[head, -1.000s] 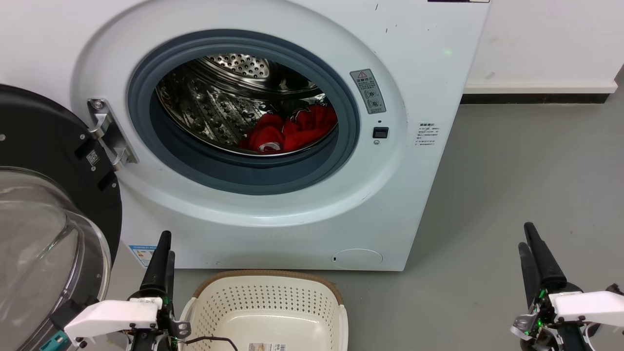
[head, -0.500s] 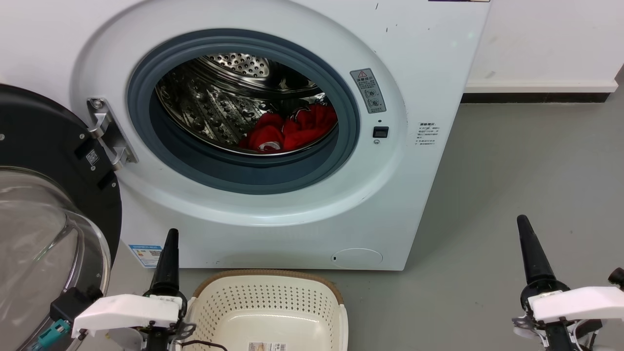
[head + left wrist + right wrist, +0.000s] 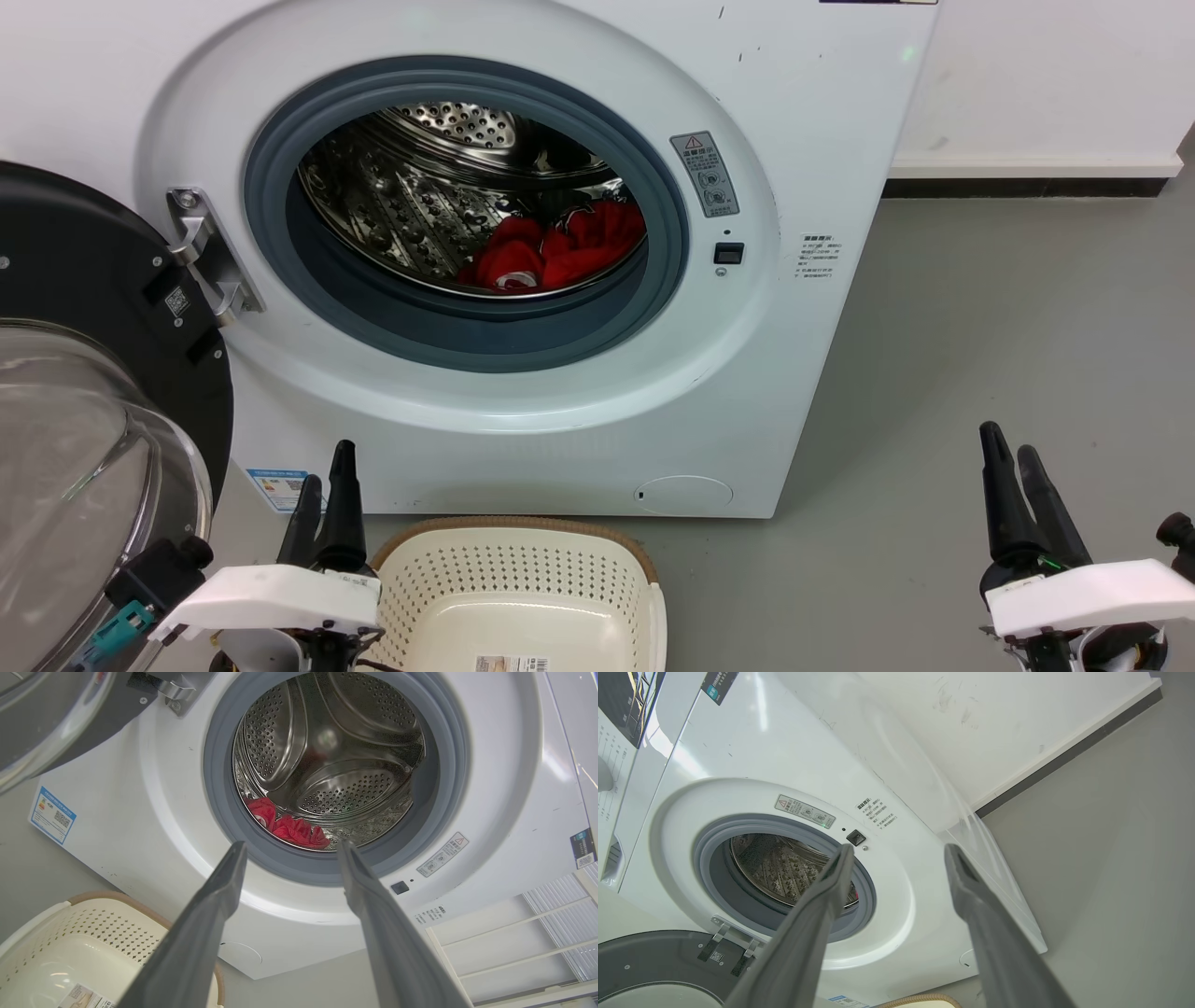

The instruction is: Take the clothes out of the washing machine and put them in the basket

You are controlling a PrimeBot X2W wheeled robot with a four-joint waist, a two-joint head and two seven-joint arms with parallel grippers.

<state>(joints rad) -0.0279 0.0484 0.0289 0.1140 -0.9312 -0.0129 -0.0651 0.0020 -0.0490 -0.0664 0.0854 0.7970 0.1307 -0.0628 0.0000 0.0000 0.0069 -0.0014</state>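
The white washing machine (image 3: 822, 121) stands with its round door (image 3: 84, 308) swung open to the left. Red clothes (image 3: 560, 247) lie bunched at the bottom of the steel drum (image 3: 411, 196), toward its right; the left wrist view shows the clothes (image 3: 292, 828) past the grey ring. The cream basket (image 3: 523, 583) sits on the floor below the opening. My left gripper (image 3: 327, 471) is open and low, just left of the basket. My right gripper (image 3: 1010, 455) is open over the floor, right of the machine. Both hold nothing.
Grey floor (image 3: 1008, 308) stretches to the right of the machine, up to a white wall with a dark skirting strip (image 3: 1018, 187). The open door's glass bowl (image 3: 75, 467) bulges close to my left arm. White shelving (image 3: 514, 947) appears in the left wrist view.
Both grippers have rolled about their wrists, so two parted fingers show on each. The left has shifted slightly right in view. The clothes, basket and door have not moved.
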